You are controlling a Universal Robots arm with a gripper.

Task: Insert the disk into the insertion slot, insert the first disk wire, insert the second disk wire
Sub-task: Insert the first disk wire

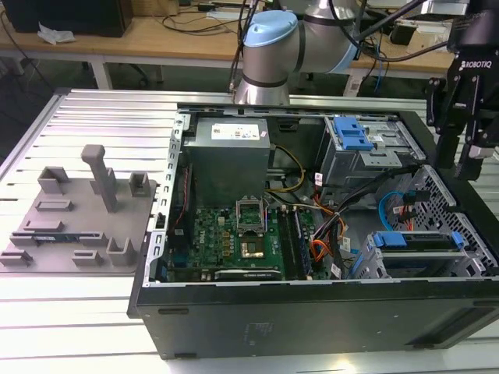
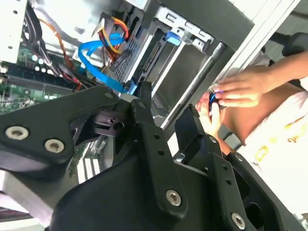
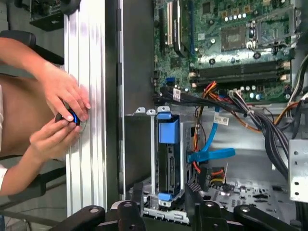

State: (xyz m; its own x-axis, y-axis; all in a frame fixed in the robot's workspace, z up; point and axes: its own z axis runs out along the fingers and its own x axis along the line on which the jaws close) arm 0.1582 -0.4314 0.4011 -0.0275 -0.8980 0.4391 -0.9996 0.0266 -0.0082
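The disk (image 1: 413,241), black in its bright blue caddy, sits inside the insertion slot (image 1: 373,261), a silver sheet-metal cage at the case's near corner on the exterior view's right. In the first wrist view the disk (image 3: 168,154) lies in the cage directly beyond my fingers. My gripper (image 1: 460,160) hangs above that corner of the case, open and holding nothing; both wrist views show its black fingers (image 2: 144,110) spread apart. A blue flat wire (image 3: 211,142) and a bundle of orange and red wires (image 3: 211,175) end beside the disk. Whether either is plugged in I cannot tell.
A person's hands (image 3: 62,115) hold a small dark and blue object over the slatted table (image 3: 86,72) just outside the case wall. A grey bay with a blue latch (image 1: 351,134) stands further back. The motherboard (image 1: 242,234) covers part of the case floor. A grey fixture plate (image 1: 78,218) lies on the exterior view's left.
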